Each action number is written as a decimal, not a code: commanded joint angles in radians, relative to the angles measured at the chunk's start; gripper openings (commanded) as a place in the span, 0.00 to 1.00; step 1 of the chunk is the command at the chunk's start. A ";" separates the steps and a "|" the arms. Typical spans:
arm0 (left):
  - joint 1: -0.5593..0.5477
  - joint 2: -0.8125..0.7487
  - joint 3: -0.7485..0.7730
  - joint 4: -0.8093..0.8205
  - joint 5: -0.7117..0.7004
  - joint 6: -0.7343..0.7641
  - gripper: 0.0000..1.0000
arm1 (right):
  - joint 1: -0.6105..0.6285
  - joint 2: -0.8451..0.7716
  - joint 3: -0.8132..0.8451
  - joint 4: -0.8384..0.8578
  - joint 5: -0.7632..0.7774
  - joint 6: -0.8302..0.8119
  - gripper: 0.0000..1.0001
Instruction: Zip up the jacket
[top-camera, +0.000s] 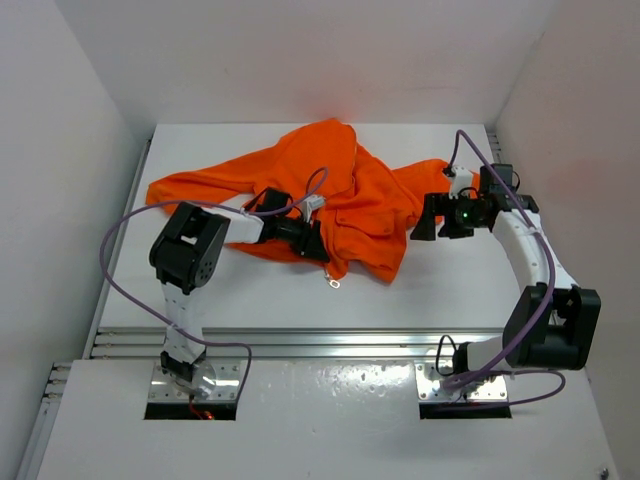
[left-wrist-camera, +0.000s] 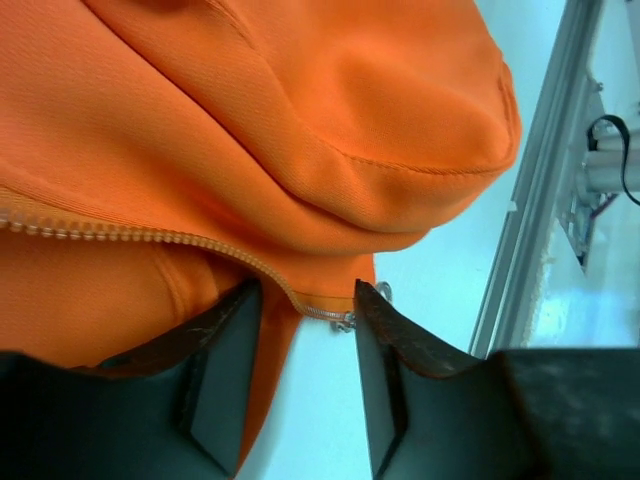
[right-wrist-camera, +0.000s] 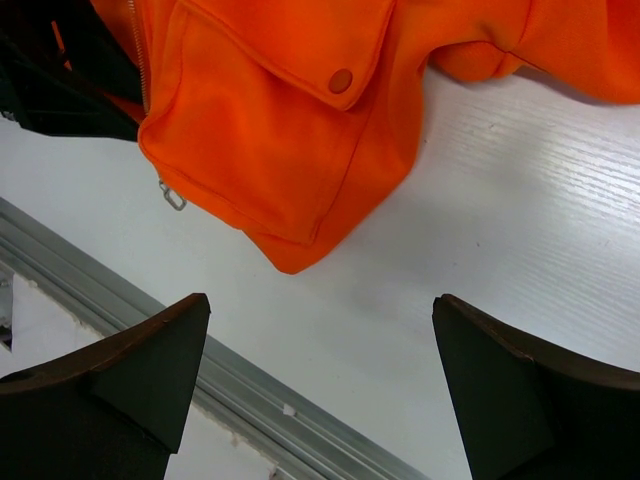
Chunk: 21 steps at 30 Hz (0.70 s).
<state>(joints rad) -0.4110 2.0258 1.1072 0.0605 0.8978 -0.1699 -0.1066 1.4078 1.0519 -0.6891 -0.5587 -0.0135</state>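
The orange jacket (top-camera: 340, 195) lies crumpled in the middle of the white table (top-camera: 440, 290). Its pale zipper (left-wrist-camera: 150, 236) runs down to the hem, and the metal pull (top-camera: 331, 284) lies on the table just past it. My left gripper (top-camera: 318, 240) is at that hem. In the left wrist view the left gripper (left-wrist-camera: 308, 290) has its jaws apart, straddling the zipper's lower end and a strip of fabric without pinching them. My right gripper (top-camera: 420, 228) hovers at the jacket's right side. It is wide open (right-wrist-camera: 320, 300) over bare table, facing a flap pocket (right-wrist-camera: 300, 130) and the pull (right-wrist-camera: 172, 195).
An aluminium rail (top-camera: 330, 343) runs along the table's near edge, in front of the hem (right-wrist-camera: 250, 400). White walls close in the table on the left, back and right. Purple cables (top-camera: 125, 290) loop beside each arm.
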 joint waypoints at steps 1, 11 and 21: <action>-0.015 0.034 0.031 0.062 -0.059 -0.014 0.47 | 0.016 -0.006 0.042 0.025 -0.018 0.006 0.93; -0.035 0.028 0.069 0.059 0.018 0.007 0.11 | 0.097 0.002 0.071 0.071 -0.061 0.101 0.93; -0.014 -0.165 0.080 -0.007 0.153 0.060 0.00 | 0.226 0.051 0.056 0.177 -0.207 0.227 0.93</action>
<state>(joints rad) -0.4328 1.9682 1.1492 0.0521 0.9470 -0.1486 0.0975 1.4368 1.0885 -0.5819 -0.6933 0.1589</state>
